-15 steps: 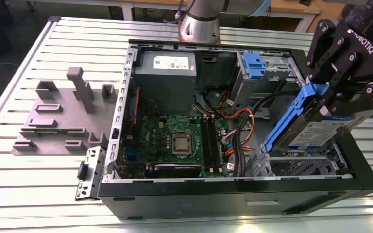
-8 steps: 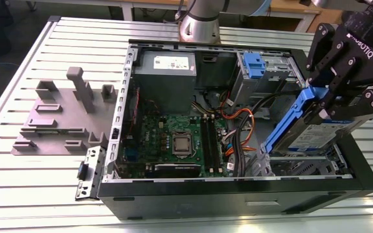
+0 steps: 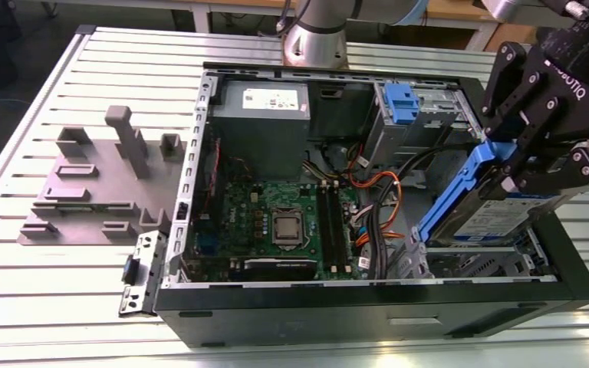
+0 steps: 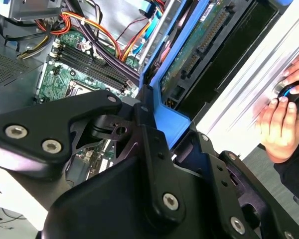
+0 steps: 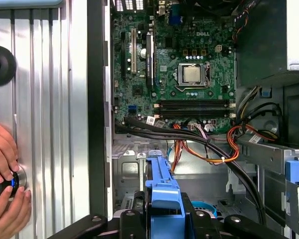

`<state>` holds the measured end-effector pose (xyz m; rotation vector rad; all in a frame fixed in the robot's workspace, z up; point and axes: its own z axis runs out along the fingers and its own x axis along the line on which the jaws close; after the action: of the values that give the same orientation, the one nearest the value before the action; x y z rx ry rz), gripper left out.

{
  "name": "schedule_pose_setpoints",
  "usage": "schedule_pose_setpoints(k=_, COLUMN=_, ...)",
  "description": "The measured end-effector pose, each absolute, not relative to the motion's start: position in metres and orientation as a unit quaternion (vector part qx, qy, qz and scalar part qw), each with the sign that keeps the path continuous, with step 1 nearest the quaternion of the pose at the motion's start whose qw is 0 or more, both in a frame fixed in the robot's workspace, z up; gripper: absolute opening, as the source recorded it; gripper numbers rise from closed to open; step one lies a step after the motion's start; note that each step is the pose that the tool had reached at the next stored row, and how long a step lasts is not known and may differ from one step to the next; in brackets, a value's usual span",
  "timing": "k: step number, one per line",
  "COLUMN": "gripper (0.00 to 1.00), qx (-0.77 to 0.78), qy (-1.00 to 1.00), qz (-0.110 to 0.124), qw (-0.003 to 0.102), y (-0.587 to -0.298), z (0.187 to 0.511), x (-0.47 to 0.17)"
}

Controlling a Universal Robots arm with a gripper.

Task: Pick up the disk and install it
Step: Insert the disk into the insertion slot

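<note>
The gripper (image 3: 514,165) is clamped on the disk (image 3: 499,218), its black fingers (image 3: 540,172) pinching the blue side rail (image 3: 456,195) near the upper end. The disk hangs just below them, tilted, with its labelled face showing in the exterior view. It sits low over the metal bay (image 3: 478,261) in the corner of the open computer case (image 3: 376,295), right under the gripper. In the second wrist view the disk's green underside (image 4: 199,45) runs away from the fingers. The motherboard (image 3: 274,222) lies well apart from the gripper, with orange cables (image 3: 371,192) between. Close by, a person's hand (image 4: 276,124) rests on a dark round object (image 4: 294,94) on the ribbed table (image 3: 28,291).
</note>
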<state>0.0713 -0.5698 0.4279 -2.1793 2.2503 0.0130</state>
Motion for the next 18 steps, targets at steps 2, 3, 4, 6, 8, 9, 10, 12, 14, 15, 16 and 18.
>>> schedule_pose_setpoints(k=2, gripper=0.36, qx=-0.696, qy=0.718, qz=0.004, qw=0.005, y=-0.5701, z=0.4268, x=0.0713)
schedule_pose_setpoints(k=3, gripper=0.36, qx=-0.696, qy=0.718, qz=0.004, qw=0.005, y=-0.5703, z=0.4263, x=0.0712)
schedule_pose_setpoints(k=4, gripper=0.36, qx=-0.696, qy=0.718, qz=0.004, qw=0.004, y=-0.5703, z=0.4259, x=0.0713)
schedule_pose_setpoints(k=6, gripper=0.36, qx=-0.696, qy=0.718, qz=0.004, qw=0.004, y=-0.5704, z=0.4255, x=0.0713)
schedule_pose_setpoints(k=8, gripper=0.36, qx=-0.696, qy=0.718, qz=0.004, qw=0.005, y=-0.5704, z=0.4253, x=0.0713)
schedule_pose_setpoints(k=9, gripper=0.36, qx=-0.696, qy=0.718, qz=0.004, qw=0.005, y=-0.5704, z=0.4252, x=0.0713)
schedule_pose_setpoints(k=10, gripper=0.36, qx=-0.696, qy=0.718, qz=0.004, qw=0.005, y=-0.5704, z=0.4251, x=0.0713)
schedule_pose_setpoints(k=12, gripper=0.36, qx=-0.696, qy=0.718, qz=0.004, qw=0.005, y=-0.5704, z=0.4244, x=0.0713)
schedule_pose_setpoints(k=14, gripper=0.36, qx=-0.696, qy=0.718, qz=0.004, qw=0.005, y=-0.5704, z=0.4236, x=0.0713)
schedule_pose_setpoints(k=15, gripper=0.36, qx=-0.696, qy=0.718, qz=0.004, qw=0.005, y=-0.5704, z=0.4231, x=0.0713)
schedule_pose_setpoints(k=16, gripper=0.36, qx=-0.696, qy=0.718, qz=0.004, qw=0.005, y=-0.5704, z=0.4225, x=0.0713)
schedule_pose_setpoints(k=18, gripper=0.36, qx=-0.696, qy=0.718, qz=0.004, qw=0.005, y=-0.5704, z=0.4210, x=0.0713)
